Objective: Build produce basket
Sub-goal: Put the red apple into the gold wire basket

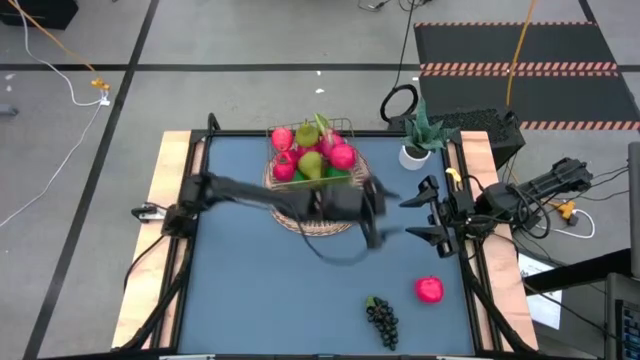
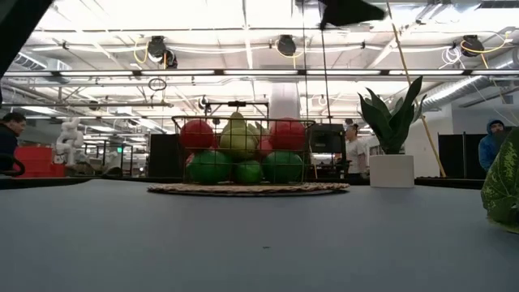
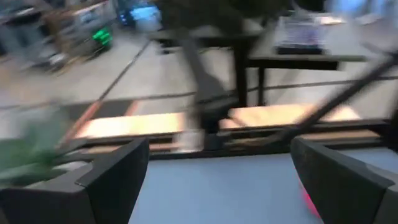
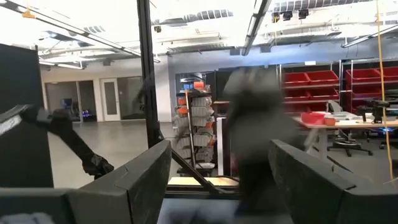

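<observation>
Left gripper (image 1: 372, 222) hangs spread and empty over the blue table (image 1: 240, 290), near the full basket (image 1: 312, 152); right gripper (image 1: 425, 212), fingers parted, waits at the right edge. Grapes (image 1: 381, 320) and apple (image 1: 429, 290) lie near-right.

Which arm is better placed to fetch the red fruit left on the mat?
Probably right: the right gripper waits open at the table's right edge, closer to the red fruit. The left gripper is mid-table by the basket, blurred.
</observation>
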You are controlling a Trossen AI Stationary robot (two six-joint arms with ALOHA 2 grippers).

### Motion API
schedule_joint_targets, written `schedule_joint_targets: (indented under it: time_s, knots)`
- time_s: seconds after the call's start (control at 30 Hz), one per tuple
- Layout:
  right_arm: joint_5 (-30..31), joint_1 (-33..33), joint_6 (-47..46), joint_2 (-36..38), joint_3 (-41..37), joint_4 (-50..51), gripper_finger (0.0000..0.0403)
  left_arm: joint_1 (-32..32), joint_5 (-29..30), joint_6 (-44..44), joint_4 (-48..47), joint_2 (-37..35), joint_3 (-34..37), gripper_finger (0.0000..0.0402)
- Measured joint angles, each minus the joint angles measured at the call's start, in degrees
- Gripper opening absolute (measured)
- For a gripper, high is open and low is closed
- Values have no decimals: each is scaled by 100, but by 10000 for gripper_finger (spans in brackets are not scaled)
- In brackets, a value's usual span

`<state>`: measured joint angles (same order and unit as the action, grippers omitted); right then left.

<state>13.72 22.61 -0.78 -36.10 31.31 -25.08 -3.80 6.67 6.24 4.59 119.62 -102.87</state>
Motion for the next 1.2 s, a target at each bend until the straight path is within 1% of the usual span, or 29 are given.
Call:
schedule_joint_targets:
  time_s: [0.13,0.23,0.37,0.47,0.53,0.57,0.6,0.63,0.73,0.83,0.93,1.1,1.17,1.2]
  knots:
    - [-17,0,-2,-48,0,-70,265,-351,-303,326,1721,1013,57,390]
    - [-19,0,91,-48,0,-90,265,-470,-672,346,2497,1722,-340,390]
    - [-20,0,219,-64,0,-124,265,-494,-1157,-184,2487,2762,-1316,390]
    - [-16,0,308,-97,0,-110,265,-512,-1690,-434,2328,3606,-2423,390]
    - [-16,0,305,-105,0,-93,265,-571,-1882,-482,1978,4046,-3167,390]
    - [-15,0,299,-106,0,-86,265,-613,-1889,-413,1962,4129,-3214,390]
    - [-13,0,284,-116,0,-84,265,-648,-1881,-323,2276,4127,-3039,390]
    - [-13,0,271,-109,0,-92,265,-681,-1852,-283,2344,4145,-2959,391]
    - [-19,0,258,-138,0,-127,265,-745,-1806,-363,2073,4171,-2931,391]
    - [-22,0,257,-149,0,-135,265,-822,-1605,30,1923,4137,-2959,391]
    - [-22,0,258,-162,0,-166,265,-894,-1547,228,1922,4151,-2958,391]
    - [-22,0,268,-197,0,-301,265,-909,-1096,132,2100,4163,-2955,391]
    - [-22,0,282,-218,0,-334,265,-895,-1003,-24,2504,4294,-2969,391]
    - [-22,0,288,-228,0,-356,265,-895,-988,-160,2533,4317,-2956,391]
